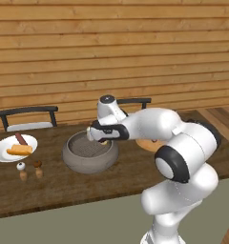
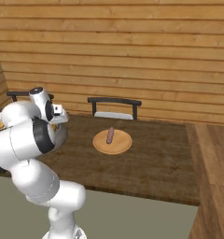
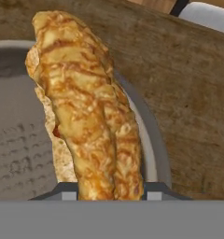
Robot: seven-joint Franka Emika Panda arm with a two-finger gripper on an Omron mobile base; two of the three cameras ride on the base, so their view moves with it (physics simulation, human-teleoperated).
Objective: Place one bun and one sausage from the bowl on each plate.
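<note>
Tool (image 1: 103,139) is closed on a bun (image 3: 88,109). In the hand view the bun rises from btwn the two tips at 6 o'clock and runs up to approx 11, golden w/ browned streaks. In the left base view the tool hangs just over the far rim of the grey bowl (image 1: 73,157), w/ a bit of yellow bun showing under it. Bowl sits mid-table (image 1: 64,183); its mesh-textured inside shows at 9 o'clock in the hand view, rim curving past the bun on the 3 o'clock side.

White plate (image 1: 2,152) lies at 9 o'clock from the bowl, well apart, w/ a second bun (image 1: 19,151) and a sausage (image 1: 20,139) on it, touching or nearly so. Salt and pepper shakers (image 1: 30,170) stand just below that plate, at approx 5 from it.

Wooden plate (image 2: 121,144) is at 3 o'clock from the bowl, partly behind the arm in the left base view. In the right base view it carries one sausage (image 2: 110,135), lying left of centre.

Two dark chairs (image 2: 115,108) stand at the table's far edge, against the plank wall.
</note>
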